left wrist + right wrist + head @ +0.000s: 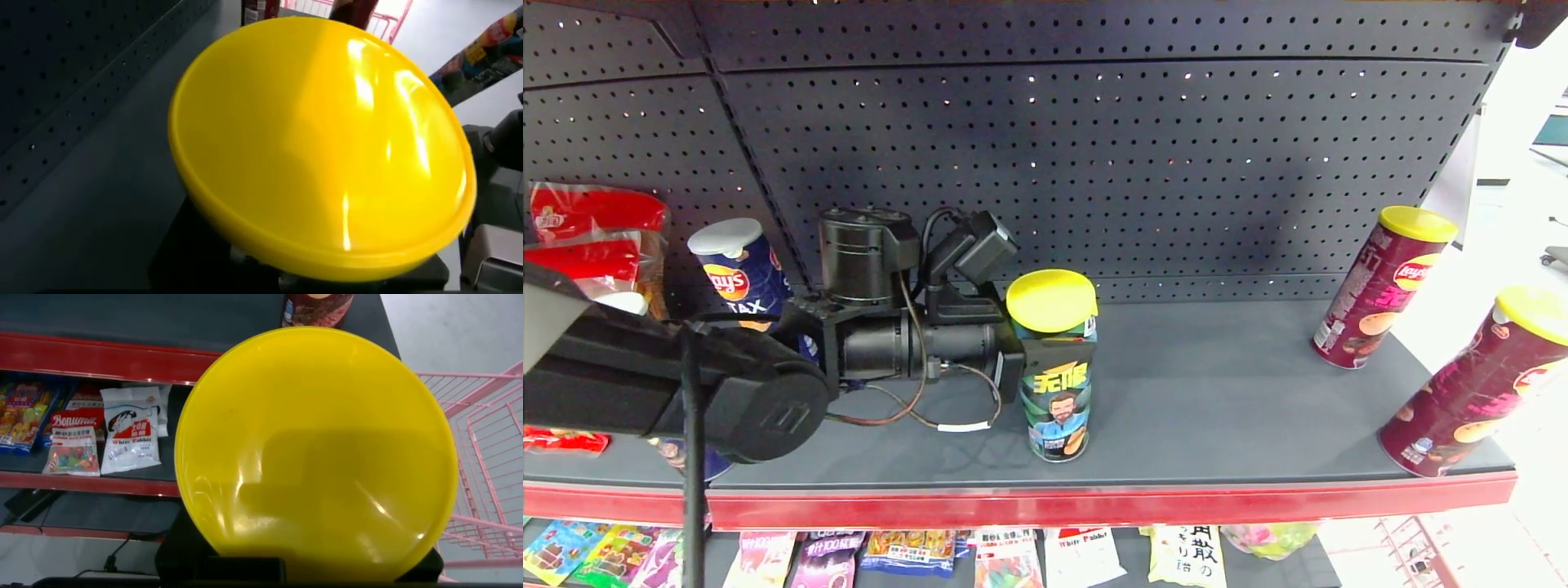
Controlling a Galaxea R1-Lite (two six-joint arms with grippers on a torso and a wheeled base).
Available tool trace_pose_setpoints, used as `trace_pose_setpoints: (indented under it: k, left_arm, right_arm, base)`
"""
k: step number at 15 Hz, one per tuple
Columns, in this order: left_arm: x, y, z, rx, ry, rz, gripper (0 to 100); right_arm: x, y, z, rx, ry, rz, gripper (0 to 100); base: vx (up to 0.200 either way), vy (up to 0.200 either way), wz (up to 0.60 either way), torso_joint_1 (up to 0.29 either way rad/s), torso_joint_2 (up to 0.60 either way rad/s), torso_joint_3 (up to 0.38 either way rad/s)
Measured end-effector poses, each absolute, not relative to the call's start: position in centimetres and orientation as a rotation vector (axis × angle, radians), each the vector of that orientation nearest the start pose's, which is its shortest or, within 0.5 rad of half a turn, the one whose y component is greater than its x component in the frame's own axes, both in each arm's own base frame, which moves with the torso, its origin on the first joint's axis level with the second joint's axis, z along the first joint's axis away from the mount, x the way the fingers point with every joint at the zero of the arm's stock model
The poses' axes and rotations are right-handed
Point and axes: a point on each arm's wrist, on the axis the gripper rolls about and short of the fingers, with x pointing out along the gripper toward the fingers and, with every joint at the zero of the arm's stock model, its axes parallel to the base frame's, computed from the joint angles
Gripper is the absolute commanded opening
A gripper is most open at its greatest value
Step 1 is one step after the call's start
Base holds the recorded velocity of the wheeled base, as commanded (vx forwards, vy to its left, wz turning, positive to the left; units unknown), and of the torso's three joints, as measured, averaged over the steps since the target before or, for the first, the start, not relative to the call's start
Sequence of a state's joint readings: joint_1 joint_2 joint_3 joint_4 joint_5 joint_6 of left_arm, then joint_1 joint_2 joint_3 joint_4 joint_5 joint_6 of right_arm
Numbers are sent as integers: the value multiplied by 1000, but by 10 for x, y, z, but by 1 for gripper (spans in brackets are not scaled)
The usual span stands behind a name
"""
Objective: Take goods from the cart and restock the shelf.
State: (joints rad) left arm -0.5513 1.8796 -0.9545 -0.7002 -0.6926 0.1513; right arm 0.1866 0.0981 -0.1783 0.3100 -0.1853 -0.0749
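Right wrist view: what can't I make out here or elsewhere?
- Right wrist view: the yellow lid hides the whole can under it.
- Left wrist view: the green can lid hides the can body and the shelf spot below.
- Head view: the left arm covers the lower part of the blue can; the left edge cuts off the red bags.

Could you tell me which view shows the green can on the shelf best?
The head view: the green can shows whole, label included, standing on the shelf in the left gripper. The left wrist view shows its yellow lid close up; the right wrist view shows the lid of a second can.
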Motion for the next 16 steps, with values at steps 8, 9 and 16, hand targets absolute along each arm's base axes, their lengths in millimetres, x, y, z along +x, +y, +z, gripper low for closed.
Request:
trace_pose_setpoints:
  k: [8, 9, 16]
  left_arm:
    - [289, -196, 167, 100, 165, -1310, 0]
    - [288, -196, 168, 99, 165, -1319, 0]
    - [280, -186, 161, 90, 206, -1312, 0]
  right_arm:
    - [-29, -10, 94, -118, 230, 9, 0]
    - [-29, -10, 94, -118, 229, 10, 0]
    - [-29, -10, 94, -118, 229, 10, 0]
  base:
    - [0, 0, 0, 0, 0, 0]
    - [0, 0, 0, 0, 0, 0]
    - [0, 0, 0, 0, 0, 0]
